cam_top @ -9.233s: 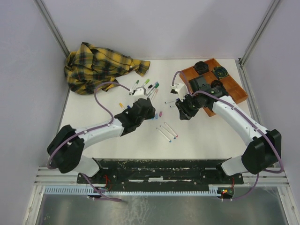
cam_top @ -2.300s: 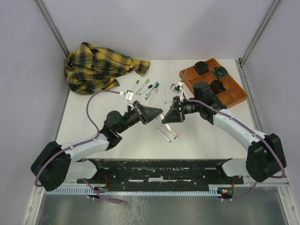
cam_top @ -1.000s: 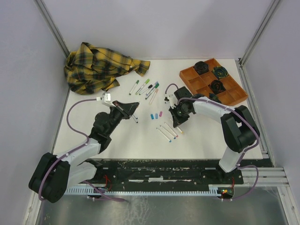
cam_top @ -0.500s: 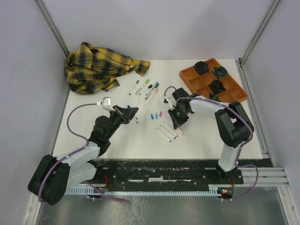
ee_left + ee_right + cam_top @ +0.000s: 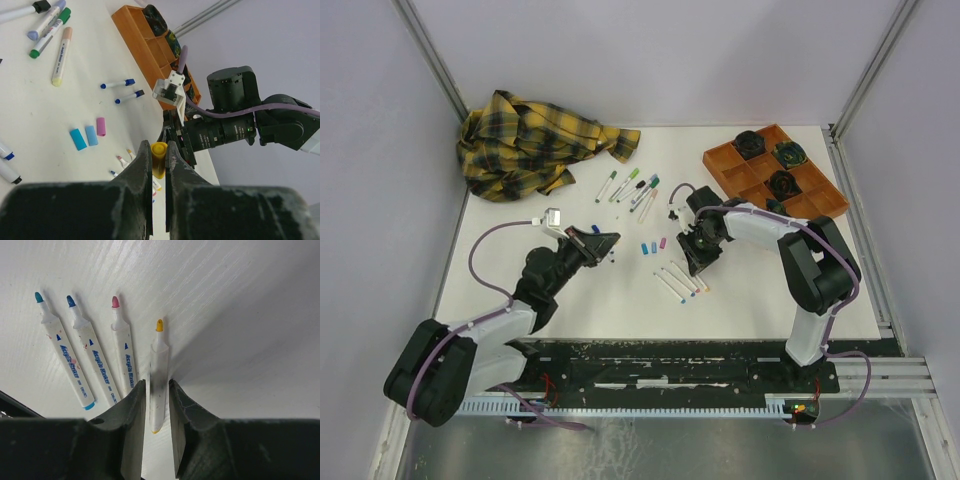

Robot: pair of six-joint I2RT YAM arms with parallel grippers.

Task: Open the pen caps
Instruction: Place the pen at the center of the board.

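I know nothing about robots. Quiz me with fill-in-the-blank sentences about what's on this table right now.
1. The left fingers pinch a ___ cap.
2. The right fingers straddle one of ___ uncapped pens lying side by side.
3. The loose cap beside two blue caps is ___.

Missing words: yellow; four; pink.

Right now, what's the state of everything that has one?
Left hand: shut on yellow cap.
Right hand: open, straddling yellow pen.
Yellow pen: uncapped, lying flat.
Three pens beside it: uncapped.
Far pens: capped.
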